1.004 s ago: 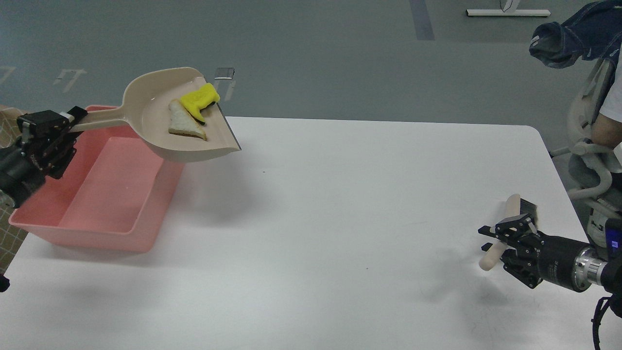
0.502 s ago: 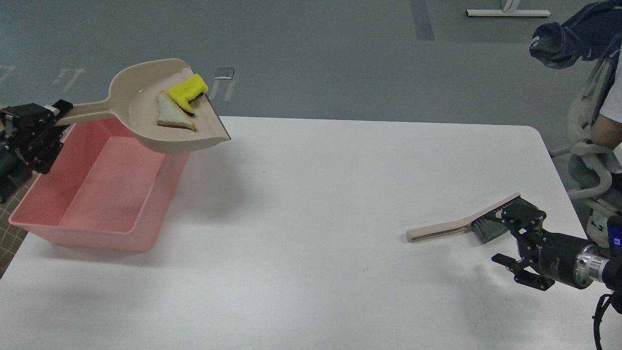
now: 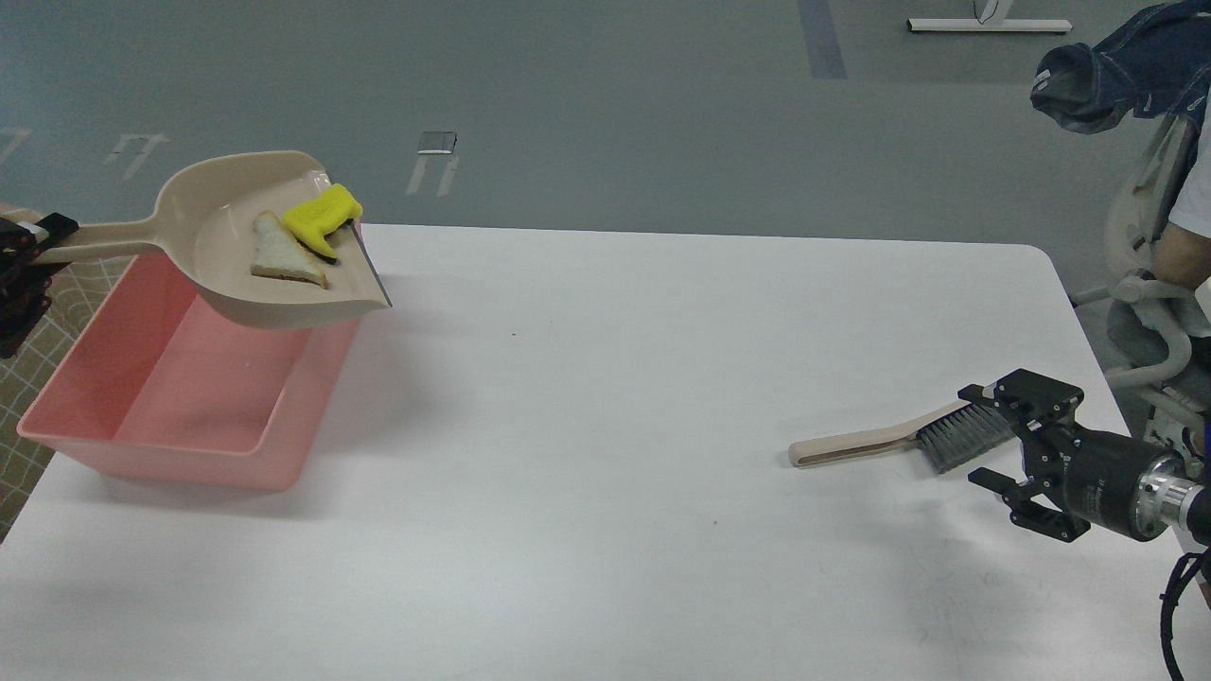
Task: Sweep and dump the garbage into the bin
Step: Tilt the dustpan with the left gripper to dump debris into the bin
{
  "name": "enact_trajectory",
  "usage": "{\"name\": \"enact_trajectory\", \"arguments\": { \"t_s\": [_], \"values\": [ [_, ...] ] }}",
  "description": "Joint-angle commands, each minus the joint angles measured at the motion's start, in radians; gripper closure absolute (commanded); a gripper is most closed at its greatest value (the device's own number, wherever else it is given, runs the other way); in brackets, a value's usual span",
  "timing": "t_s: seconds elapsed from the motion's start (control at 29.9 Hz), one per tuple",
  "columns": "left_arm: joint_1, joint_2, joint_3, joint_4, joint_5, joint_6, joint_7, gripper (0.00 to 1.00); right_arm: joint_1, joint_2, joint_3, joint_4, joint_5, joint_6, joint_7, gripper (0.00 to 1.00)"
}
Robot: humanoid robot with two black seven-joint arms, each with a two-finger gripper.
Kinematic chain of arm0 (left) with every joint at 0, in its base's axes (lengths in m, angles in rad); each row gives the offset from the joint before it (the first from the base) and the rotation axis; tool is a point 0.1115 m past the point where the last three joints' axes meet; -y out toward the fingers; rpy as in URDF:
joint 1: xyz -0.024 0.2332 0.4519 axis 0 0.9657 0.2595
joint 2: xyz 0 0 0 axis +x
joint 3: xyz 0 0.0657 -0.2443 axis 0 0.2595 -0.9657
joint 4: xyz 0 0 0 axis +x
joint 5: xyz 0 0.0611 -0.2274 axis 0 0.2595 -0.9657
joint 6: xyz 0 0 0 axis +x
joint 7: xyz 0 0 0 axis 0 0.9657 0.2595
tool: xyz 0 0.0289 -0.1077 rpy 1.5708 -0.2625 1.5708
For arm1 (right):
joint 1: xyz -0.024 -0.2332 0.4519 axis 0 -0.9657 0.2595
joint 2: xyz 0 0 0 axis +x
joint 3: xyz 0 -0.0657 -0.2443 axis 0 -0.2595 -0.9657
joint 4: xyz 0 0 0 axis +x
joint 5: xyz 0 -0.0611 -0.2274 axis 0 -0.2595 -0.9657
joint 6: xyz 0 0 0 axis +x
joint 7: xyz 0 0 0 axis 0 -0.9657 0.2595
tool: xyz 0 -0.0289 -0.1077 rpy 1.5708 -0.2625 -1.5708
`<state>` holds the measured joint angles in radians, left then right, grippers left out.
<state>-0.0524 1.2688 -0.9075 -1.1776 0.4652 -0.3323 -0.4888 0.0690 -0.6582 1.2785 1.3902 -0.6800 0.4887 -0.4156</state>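
Beige dustpan with two garbage pieces in clamped left gripper; right gripper unclenched.

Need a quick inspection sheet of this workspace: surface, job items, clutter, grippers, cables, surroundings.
Surface: white table, no spills seen.
Job's things: pink bin at the table's left edge; beige dustpan held above it, carrying the yellow lump and the bread slice.
Clutter: brush lying on the table, right side.
Grippers: left gripper at the dustpan handle, mostly cut off by the frame; right gripper open, beside the brush.
Cables: black cable by the right arm.
Surroundings: grey floor, seated person at right.
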Motion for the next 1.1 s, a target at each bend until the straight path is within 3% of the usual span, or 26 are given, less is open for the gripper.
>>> {"name": "enact_trajectory", "arguments": {
  "t_s": [0.0,0.4,1.07],
  "values": [
    [-0.001,0.012,-0.002,0.047,0.007,-0.053,0.0,0.81,0.003,0.014,0.016,-0.017,0.0,0.0,0.0,0.0],
    [-0.004,0.158,-0.008,0.09,0.033,-0.156,0.0,0.82,0.003,0.022,0.018,-0.019,0.007,0.0,0.001,0.0],
    [-0.149,0.244,-0.008,0.092,0.4,-0.156,0.0,0.82,-0.003,0.026,0.042,-0.019,0.014,0.0,0.008,0.0]
  ]
}}
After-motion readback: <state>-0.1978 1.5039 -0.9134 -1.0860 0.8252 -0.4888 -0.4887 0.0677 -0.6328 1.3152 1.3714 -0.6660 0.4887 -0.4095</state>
